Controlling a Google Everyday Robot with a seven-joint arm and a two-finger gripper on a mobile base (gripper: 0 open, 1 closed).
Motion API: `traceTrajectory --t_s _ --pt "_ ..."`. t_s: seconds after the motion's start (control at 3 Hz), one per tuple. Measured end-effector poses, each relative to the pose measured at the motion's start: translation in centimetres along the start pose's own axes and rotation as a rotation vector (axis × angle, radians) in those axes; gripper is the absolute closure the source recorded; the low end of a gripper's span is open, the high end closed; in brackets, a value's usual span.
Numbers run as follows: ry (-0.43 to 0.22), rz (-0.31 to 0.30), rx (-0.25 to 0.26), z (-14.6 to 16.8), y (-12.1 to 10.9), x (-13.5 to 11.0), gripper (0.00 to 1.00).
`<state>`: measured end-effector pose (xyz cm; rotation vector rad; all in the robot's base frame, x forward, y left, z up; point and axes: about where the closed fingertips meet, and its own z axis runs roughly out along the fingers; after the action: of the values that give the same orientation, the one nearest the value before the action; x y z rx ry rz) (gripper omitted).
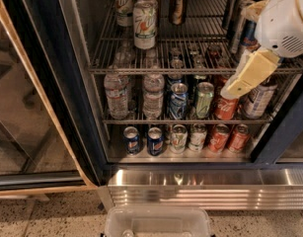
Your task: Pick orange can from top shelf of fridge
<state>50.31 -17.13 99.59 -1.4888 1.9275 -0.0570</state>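
Camera view: orange can (178, 4) well upper-left of right-side claw (242, 80).

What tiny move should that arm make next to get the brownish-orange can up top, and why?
Probably raise the gripper and swing it left, towards the back of the top shelf. It hangs at the fridge's right side, down by the shelf's front rail. The orange can stands upright far back near the middle, just right of the white-and-green cans.
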Motion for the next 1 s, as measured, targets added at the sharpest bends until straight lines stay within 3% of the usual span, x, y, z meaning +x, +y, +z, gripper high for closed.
traceTrajectory --t_s 0.33,0.67,1.0 --pt "-0.125 -0.009 0.058 1.4 -1.7 -2.8 0.00" --pt "-0.228 -0.041 0.064 3.0 -3.4 -5.6 0.00" --pt "-0.269 -0.093 0.016 4.8 -4.6 -7.7 0.00"
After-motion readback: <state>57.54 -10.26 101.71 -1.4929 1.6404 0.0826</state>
